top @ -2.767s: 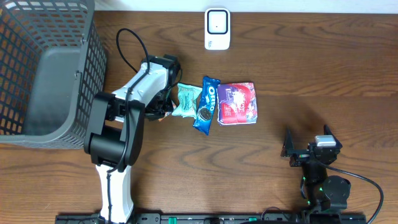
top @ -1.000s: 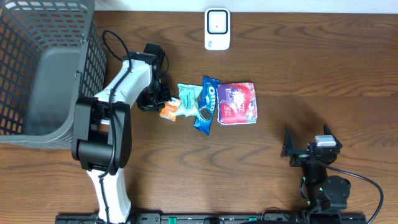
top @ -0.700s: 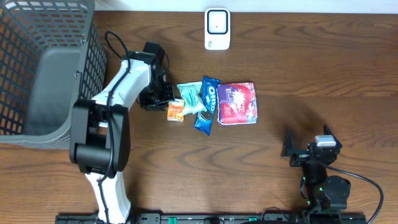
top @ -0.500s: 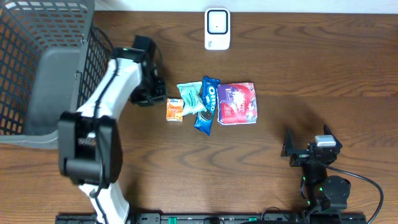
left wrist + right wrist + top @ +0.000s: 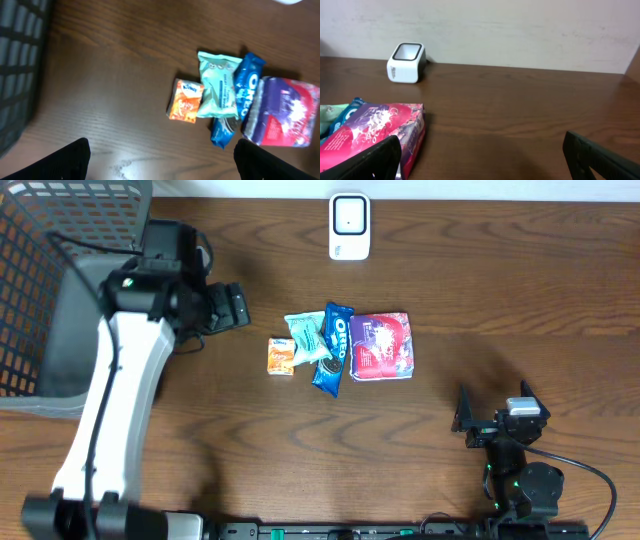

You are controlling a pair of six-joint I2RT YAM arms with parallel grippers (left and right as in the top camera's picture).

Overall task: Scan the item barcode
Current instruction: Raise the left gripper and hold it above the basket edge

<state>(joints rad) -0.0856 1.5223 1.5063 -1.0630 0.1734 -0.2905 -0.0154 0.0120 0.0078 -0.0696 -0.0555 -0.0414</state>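
Several snack items lie mid-table: a small orange packet [image 5: 281, 356] [image 5: 185, 101], a teal packet [image 5: 305, 338] [image 5: 217, 85], a blue Oreo pack [image 5: 333, 348] [image 5: 240, 95] and a purple-red bag [image 5: 381, 346] [image 5: 282, 112] [image 5: 375, 130]. The white barcode scanner [image 5: 349, 226] [image 5: 407, 62] stands at the back edge. My left gripper [image 5: 243, 308] [image 5: 162, 165] hovers open and empty, left of the orange packet and apart from it. Near the front right, my right gripper [image 5: 494, 402] [image 5: 482, 160] is open and holds nothing.
A grey mesh basket [image 5: 70, 290] [image 5: 20, 65] fills the far left, close beside the left arm. Bare wooden table lies between the snack pile and the right arm. A pale wall [image 5: 520, 25] rises behind the scanner.
The left gripper opened and let go of the orange packet, which now lies on the table left of the teal packet. The left arm pulled back up and left toward the basket.
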